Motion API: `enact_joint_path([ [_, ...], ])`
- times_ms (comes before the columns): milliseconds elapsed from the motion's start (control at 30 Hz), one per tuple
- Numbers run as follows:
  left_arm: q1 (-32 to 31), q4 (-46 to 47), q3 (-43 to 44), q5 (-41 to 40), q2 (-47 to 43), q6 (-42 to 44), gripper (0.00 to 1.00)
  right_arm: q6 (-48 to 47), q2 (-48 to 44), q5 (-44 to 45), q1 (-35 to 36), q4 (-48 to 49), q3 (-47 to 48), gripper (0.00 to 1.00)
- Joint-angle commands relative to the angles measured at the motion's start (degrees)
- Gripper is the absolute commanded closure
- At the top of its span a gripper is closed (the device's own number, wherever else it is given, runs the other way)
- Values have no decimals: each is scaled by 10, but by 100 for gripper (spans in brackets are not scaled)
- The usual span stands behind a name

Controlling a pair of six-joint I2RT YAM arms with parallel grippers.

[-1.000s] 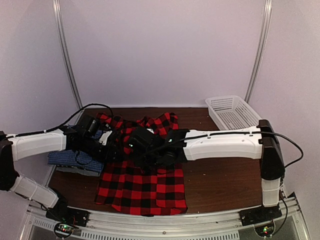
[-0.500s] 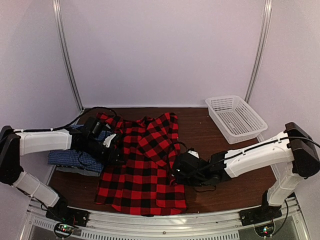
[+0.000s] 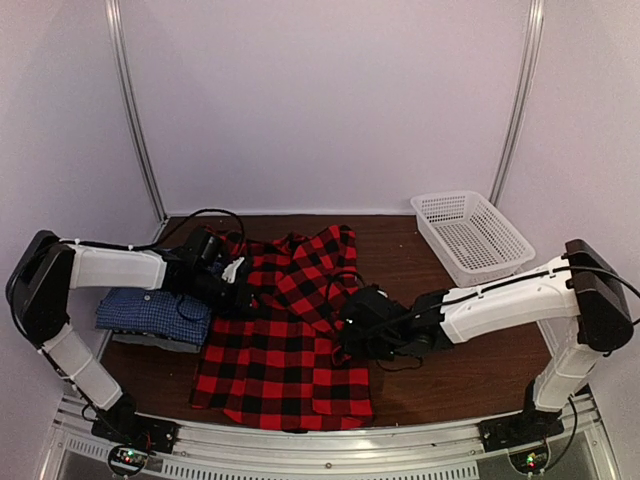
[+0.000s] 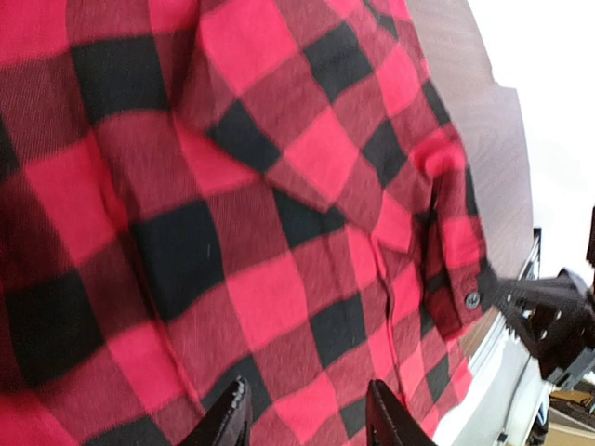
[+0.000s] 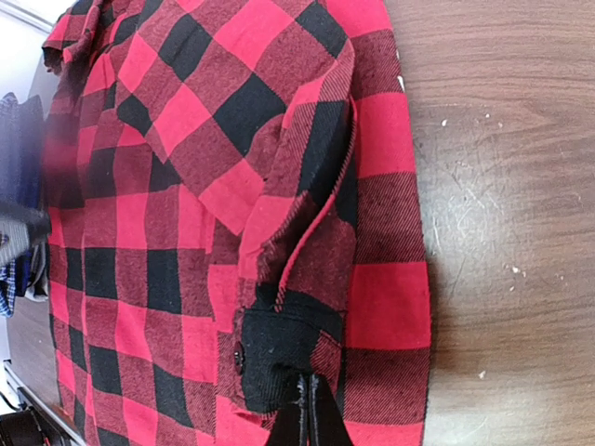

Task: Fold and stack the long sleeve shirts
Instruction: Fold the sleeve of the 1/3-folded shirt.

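The red-and-black plaid long sleeve shirt lies spread on the table's middle. One sleeve is folded in over its right side. My right gripper is at that edge, shut on the sleeve's black cuff, the fingertips pressed together. My left gripper hovers over the shirt's upper left, open. Its two dark fingertips stand apart above flat plaid cloth with nothing between them. A folded blue checked shirt rests at the left on a grey one.
A white mesh basket sits at the back right corner. Bare brown wood lies right of the plaid shirt. A metal rail runs along the near edge, and white walls close in the table.
My right arm has pulled back from across the shirt to its right edge, the sleeve now lying folded inward. The left gripper shifted slightly toward the back and right.
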Motion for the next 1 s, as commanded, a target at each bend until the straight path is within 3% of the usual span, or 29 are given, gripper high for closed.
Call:
enact_joint_path([
  [0,2,85,42,-26,40,-62,58,-37,12,-14,-16,-16,23,100],
  [533,-92,182,84,-80,161,-203,59,-103,-37,-50,-57,2,-6,100],
  [967,-99,201,107,-126,213,-253,66,-126,-49,-69,-71,16,-16,100],
])
